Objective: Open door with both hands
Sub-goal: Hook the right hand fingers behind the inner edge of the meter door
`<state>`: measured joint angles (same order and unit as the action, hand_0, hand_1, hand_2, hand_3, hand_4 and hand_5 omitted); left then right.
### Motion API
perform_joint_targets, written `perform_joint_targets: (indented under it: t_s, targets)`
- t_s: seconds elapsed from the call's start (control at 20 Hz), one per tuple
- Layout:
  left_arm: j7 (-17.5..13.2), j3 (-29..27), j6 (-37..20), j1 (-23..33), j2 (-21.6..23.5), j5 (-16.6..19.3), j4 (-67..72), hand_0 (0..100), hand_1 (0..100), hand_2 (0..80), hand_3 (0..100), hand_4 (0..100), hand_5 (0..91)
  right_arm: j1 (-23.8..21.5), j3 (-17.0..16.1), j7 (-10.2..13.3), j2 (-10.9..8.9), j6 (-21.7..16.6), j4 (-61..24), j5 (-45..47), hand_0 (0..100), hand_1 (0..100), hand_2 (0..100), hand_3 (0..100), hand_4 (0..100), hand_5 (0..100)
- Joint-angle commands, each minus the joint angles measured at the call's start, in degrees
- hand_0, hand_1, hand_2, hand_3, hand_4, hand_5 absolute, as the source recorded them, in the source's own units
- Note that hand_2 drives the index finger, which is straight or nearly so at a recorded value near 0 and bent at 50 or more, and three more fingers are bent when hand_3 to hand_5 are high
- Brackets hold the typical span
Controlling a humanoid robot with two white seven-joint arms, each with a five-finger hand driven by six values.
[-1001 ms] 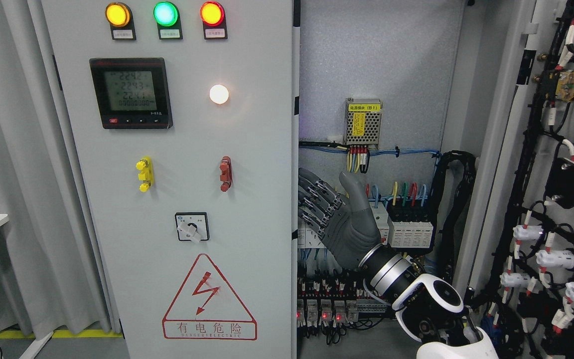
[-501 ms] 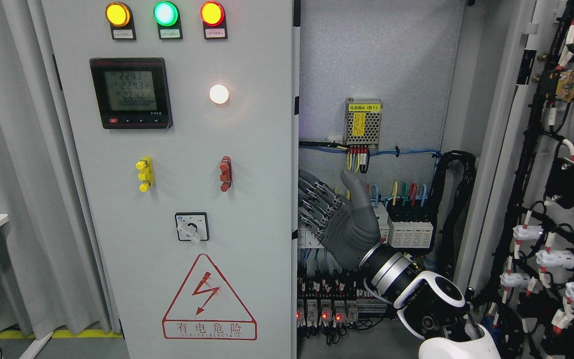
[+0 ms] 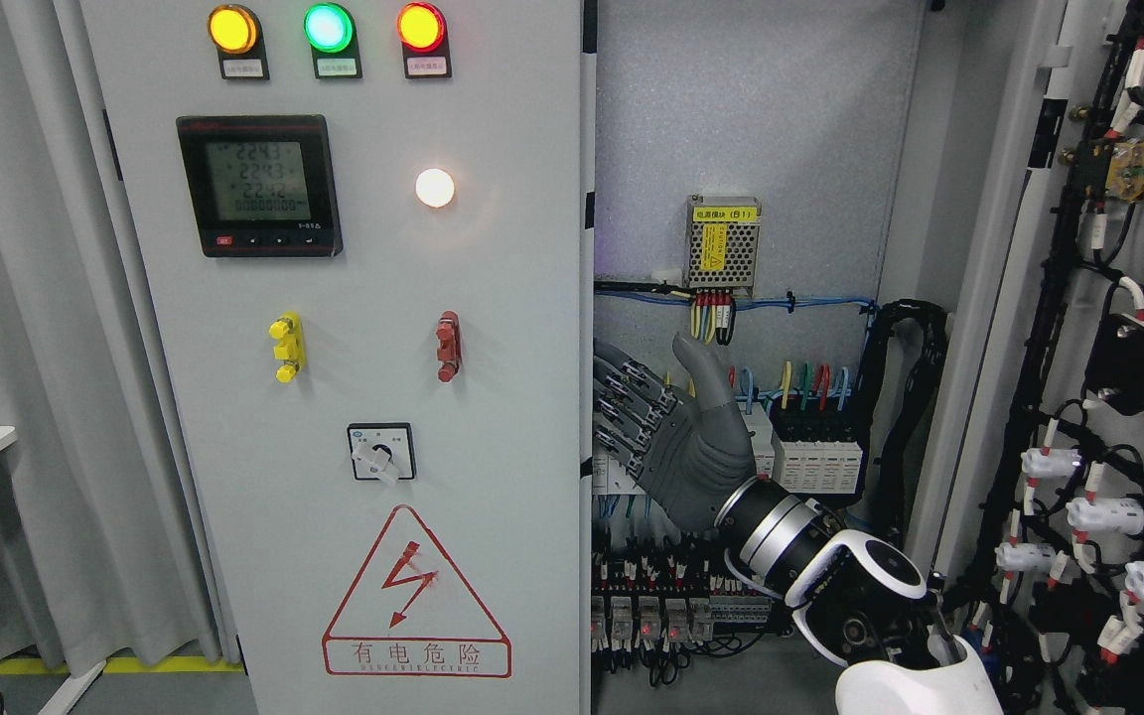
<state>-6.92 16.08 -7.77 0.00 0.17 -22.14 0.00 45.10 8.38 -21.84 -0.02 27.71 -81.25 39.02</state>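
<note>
The fingers [image 3: 632,402] of the right hand [image 3: 676,437] are extended and held close together, thumb raised apart; their tips sit at the inner edge of the left door [image 3: 334,357], centre of the frame. They hold nothing. Contact with the door edge cannot be confirmed, since the edge hides the fingertips.

Over the last second the hand has shifted slightly left and up, toward that edge, and the wrist and forearm [image 3: 830,581] have come a little further into the lower right. Judgement: the hand is being set behind the edge of the left door to swing it outward. That door is closed and fills the left half of the frame. The right door [image 3: 1108,298] already stands open at the far right, its inside covered in wiring. The left hand is not in view.

The left door is a flat grey panel with three lit lamps [image 3: 329,28] at upper left, a meter [image 3: 259,186], a rotary switch [image 3: 381,452] and a red warning triangle [image 3: 416,591]. Behind the hand are breakers [image 3: 815,452] and coloured wires. A curtain [image 3: 26,328] hangs at far left.
</note>
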Motion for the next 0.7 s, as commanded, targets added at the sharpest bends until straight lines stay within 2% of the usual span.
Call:
perform_joint_targets:
  t_s: [0.0,0.3,0.65]
  targets:
    - [0.0,0.0,0.0,1.3,1.7,0.0,-0.6,29,0,2.7,3,3,0.0,0.7,0.4,0.0,0.02,1.0,0.6,-0.1,22,0,0,0,0,0]
    - [0.0,0.0,0.1,1.3,1.3,0.1,-0.6,29,0,2.7,3,3,0.0,1.3,2.7,0.0,0.02,1.1,0.8,-0.2,22,0,0,0,0,0]
    - [0.1,0.0,0.1,1.3,1.4,0.1,-0.5,29,0,2.7,3,3,0.0,1.3,2.1,-0.6,0.02,0.8,-0.2,0.2,22,0,0,0,0,0]
